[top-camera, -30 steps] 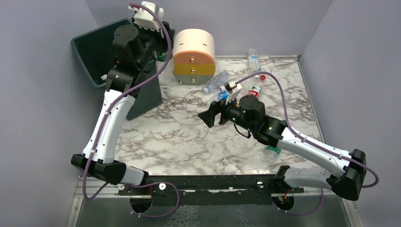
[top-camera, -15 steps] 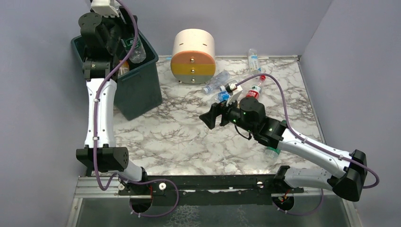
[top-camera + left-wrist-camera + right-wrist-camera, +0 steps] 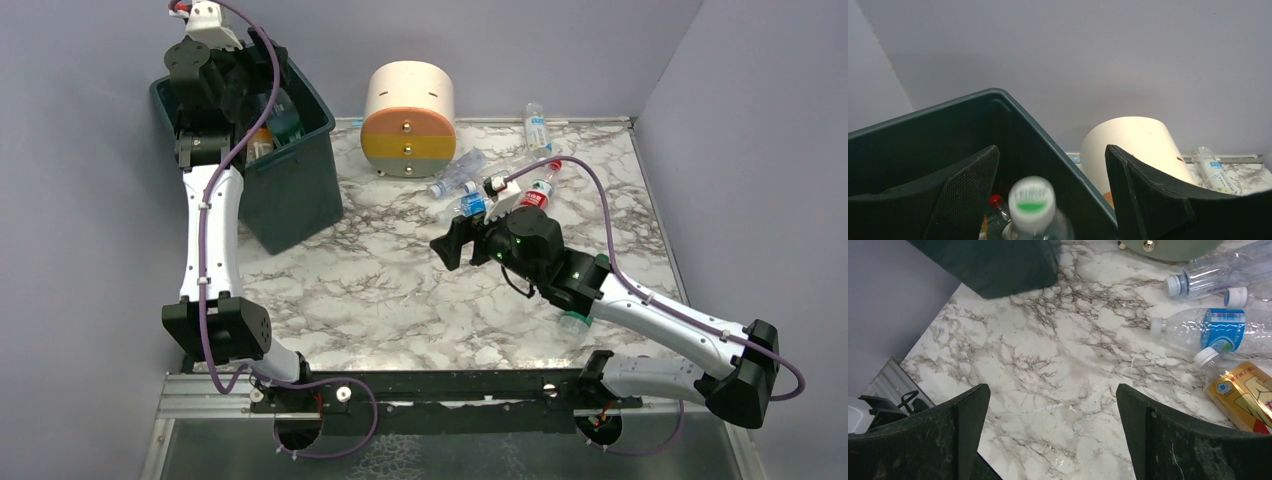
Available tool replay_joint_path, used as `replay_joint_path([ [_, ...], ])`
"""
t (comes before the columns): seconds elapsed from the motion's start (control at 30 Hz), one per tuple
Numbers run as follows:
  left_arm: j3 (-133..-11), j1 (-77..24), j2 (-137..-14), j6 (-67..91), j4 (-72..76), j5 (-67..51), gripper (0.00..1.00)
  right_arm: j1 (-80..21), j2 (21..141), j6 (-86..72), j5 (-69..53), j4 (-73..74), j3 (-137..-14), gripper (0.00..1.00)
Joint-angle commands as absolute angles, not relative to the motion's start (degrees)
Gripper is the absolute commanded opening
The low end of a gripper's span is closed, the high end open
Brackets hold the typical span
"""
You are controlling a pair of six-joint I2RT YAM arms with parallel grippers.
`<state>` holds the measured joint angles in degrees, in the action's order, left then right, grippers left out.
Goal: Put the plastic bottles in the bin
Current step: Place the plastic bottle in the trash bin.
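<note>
My left gripper (image 3: 268,85) hangs over the dark green bin (image 3: 296,195), jaws wide open. In the left wrist view (image 3: 1050,150) a clear bottle with a white and green cap (image 3: 1032,205) is blurred between and below the jaws, inside the bin (image 3: 1048,131), touching neither finger. A red-capped bottle (image 3: 994,201) lies deeper in the bin. My right gripper (image 3: 447,243) is open and empty above the marble table; the right wrist view (image 3: 1053,387) shows only table between the jaws. Clear bottles (image 3: 455,175) (image 3: 1208,327) and a red-labelled bottle (image 3: 540,190) lie behind it.
A round cream, orange and yellow drawer unit (image 3: 408,120) stands at the back next to the bin. Another clear bottle (image 3: 536,125) lies by the back wall. A green-capped bottle (image 3: 575,322) sits under the right forearm. A yellow-labelled bottle (image 3: 1248,392) lies nearby.
My left arm swung left and up, carrying a bottle over the bin, then opened its jaws; the bottle now drops into the bin. My right gripper shifted slightly right.
</note>
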<state>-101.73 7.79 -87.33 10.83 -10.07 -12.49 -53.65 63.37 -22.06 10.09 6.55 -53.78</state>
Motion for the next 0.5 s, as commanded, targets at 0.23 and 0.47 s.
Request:
replay_joint_path([
  [0.23,-106.22,7.98,-86.05,13.80,-13.46,-16.31,0.99,-53.14,65.69,-25.12,22.09,13.83,-56.61,1.00],
  [0.47,-103.99,3.88,-83.34,17.42,-17.26,-22.41,0.99,-48.90,72.26,-28.85,23.84,21.71,-61.49,1.00],
])
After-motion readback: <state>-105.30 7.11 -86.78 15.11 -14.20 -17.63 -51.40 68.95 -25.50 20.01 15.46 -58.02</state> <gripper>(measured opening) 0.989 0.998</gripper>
